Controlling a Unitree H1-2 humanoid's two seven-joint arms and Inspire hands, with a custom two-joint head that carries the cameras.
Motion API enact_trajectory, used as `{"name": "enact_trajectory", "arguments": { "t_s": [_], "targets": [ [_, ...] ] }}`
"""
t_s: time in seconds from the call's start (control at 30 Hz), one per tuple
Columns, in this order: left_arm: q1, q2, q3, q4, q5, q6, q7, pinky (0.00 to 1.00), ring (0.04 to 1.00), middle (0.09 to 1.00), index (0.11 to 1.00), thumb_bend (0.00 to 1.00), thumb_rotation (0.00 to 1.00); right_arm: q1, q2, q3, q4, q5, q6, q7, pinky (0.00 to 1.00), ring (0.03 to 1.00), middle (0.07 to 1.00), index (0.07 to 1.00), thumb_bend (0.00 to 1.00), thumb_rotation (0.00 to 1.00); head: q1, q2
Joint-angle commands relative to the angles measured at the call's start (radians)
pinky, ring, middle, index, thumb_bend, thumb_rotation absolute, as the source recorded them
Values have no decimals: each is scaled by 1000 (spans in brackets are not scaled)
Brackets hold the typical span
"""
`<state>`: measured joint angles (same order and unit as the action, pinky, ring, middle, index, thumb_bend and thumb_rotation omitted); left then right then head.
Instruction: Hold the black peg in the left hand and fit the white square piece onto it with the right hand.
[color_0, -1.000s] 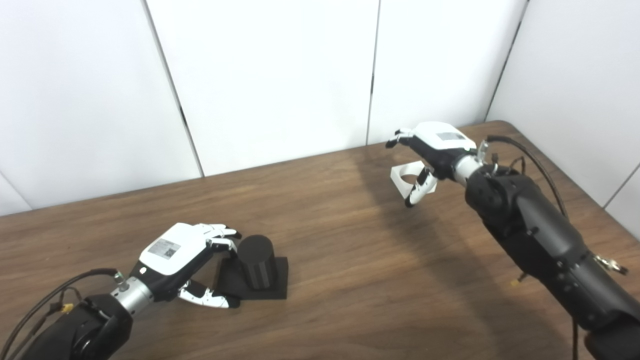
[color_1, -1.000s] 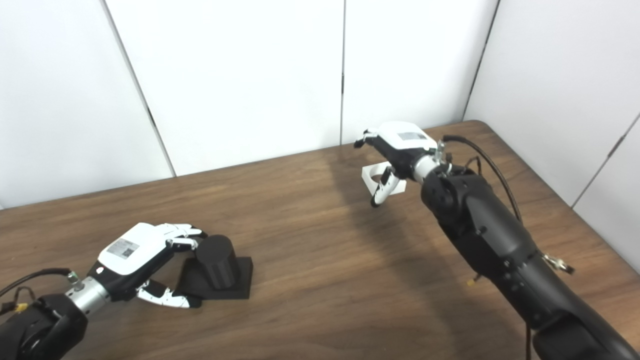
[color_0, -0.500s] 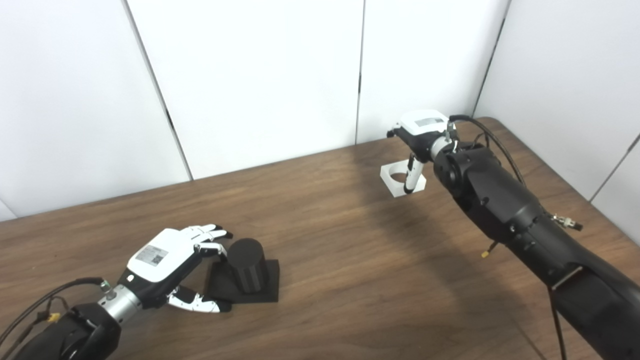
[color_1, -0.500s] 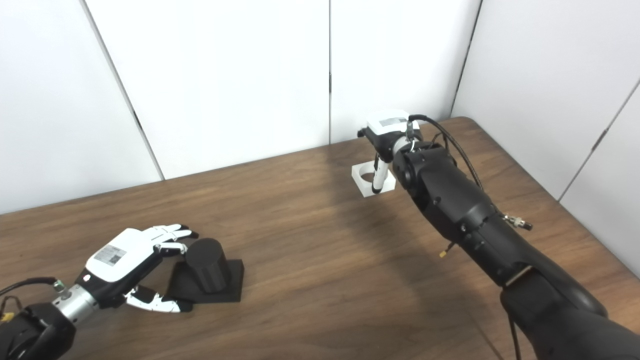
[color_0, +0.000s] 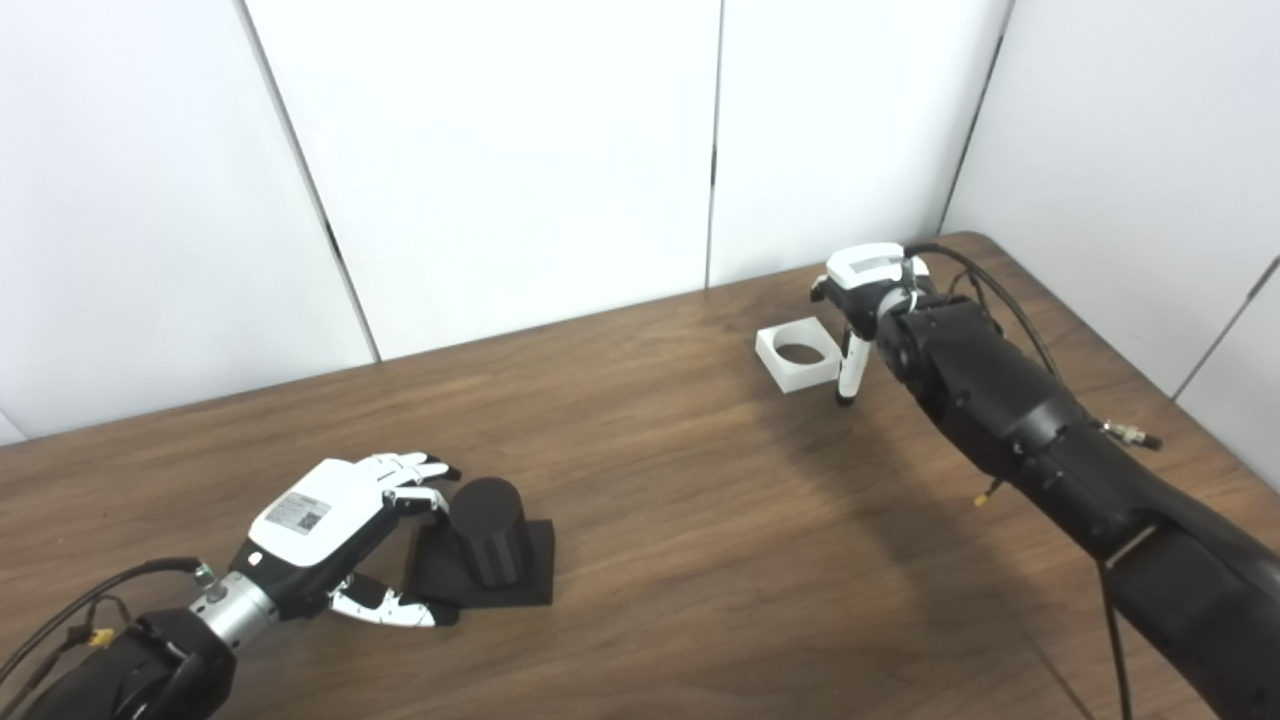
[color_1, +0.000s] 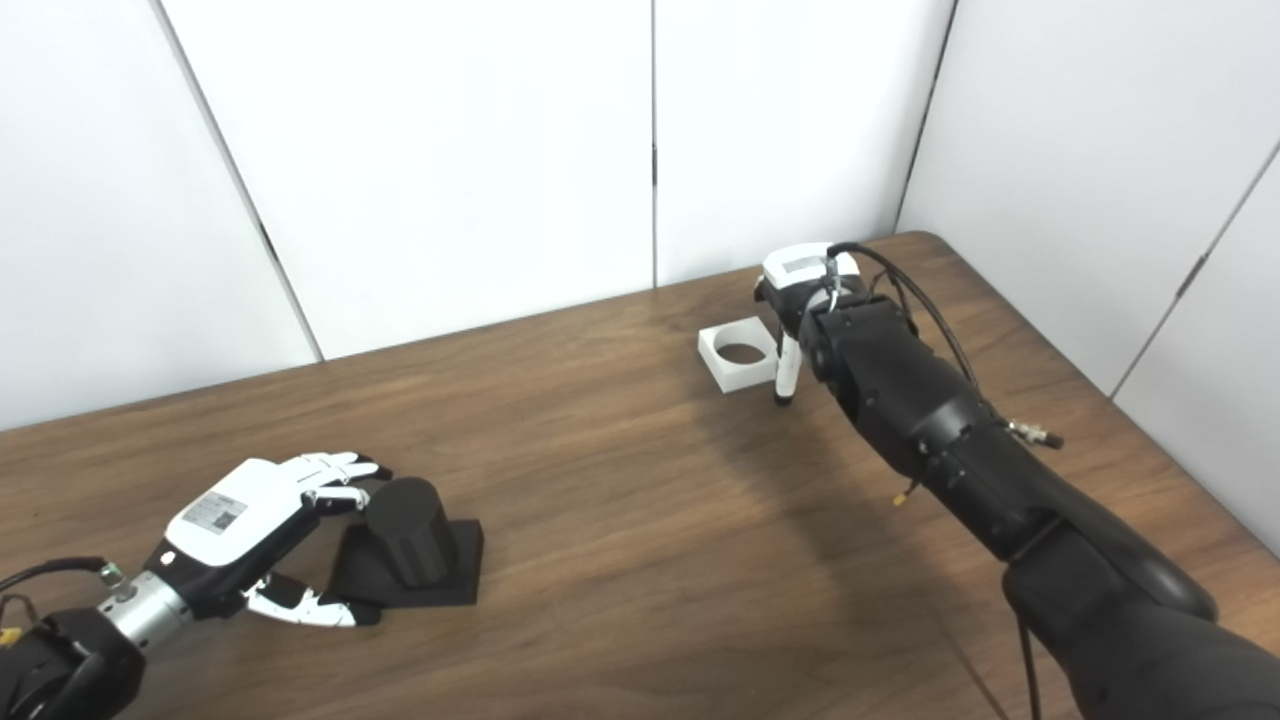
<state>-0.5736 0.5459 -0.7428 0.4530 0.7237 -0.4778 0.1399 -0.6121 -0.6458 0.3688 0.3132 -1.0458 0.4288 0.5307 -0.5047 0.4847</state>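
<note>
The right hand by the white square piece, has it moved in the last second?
Yes. The right hand has slid off the white square piece toward the table's right edge.

Table (color_0: 650, 520) was dark brown woodgrain, peg (color_0: 490, 530) matte black, square piece (color_0: 797, 355) plain white, both hands (color_0: 330, 520) white-and-black, walls (color_0: 500, 150) plain white panels.

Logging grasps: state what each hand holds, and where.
Nothing is held. The left hand is open around the black peg; the right hand is beside the white square piece.
</note>
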Motion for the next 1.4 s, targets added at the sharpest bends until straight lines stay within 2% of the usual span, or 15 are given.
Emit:
{"name": "enact_trajectory", "arguments": {
  "t_s": [0.0, 0.17, 0.27, 0.5, 0.7, 0.9, 1.0, 1.37],
  "targets": [
    [74, 43, -63, 36, 92, 9, -119, 836, 871, 851, 490, 522, 79, -48, -27, -9, 15, 16, -17, -8, 780, 892, 925, 845, 969, 204, 1, 2],
    [75, 49, -56, 21, 62, 9, -137, 837, 866, 846, 489, 522, 76, -47, 0, -28, 73, 91, -47, -55, 707, 873, 903, 795, 909, 201, 8, 8],
    [76, 54, -50, 6, 51, 9, -150, 835, 866, 841, 489, 522, 75, -48, 7, -27, 84, 117, -52, -65, 726, 886, 905, 774, 862, 207, 14, 12],
    [88, 54, -25, -30, 56, 11, -172, 814, 855, 827, 489, 523, 72, -48, 16, -18, 88, 146, -63, -88, 763, 895, 912, 760, 832, 180, 20, 18],
    [94, 48, -7, -46, 56, 13, -196, 805, 848, 823, 489, 523, 70, -55, 23, -4, 81, 160, -84, -99, 809, 908, 910, 777, 829, 161, 29, 24],
    [102, 43, 4, -64, 68, 21, -209, 798, 842, 822, 489, 523, 69, -66, 36, 19, 75, 156, -87, -108, 786, 890, 902, 791, 850, 177, 34, 25],
    [106, 41, 9, -74, 77, 25, -208, 790, 835, 819, 488, 523, 70, -68, 45, 26, 65, 155, -82, -105, 818, 895, 902, 798, 860, 161, 38, 26],
    [117, 36, 26, -100, 73, 38, -233, 791, 834, 818, 488, 524, 68, -78, 64, 57, 60, 152, -98, -90, 827, 902, 893, 800, 863, 137, 52, 36]
  ]
}}
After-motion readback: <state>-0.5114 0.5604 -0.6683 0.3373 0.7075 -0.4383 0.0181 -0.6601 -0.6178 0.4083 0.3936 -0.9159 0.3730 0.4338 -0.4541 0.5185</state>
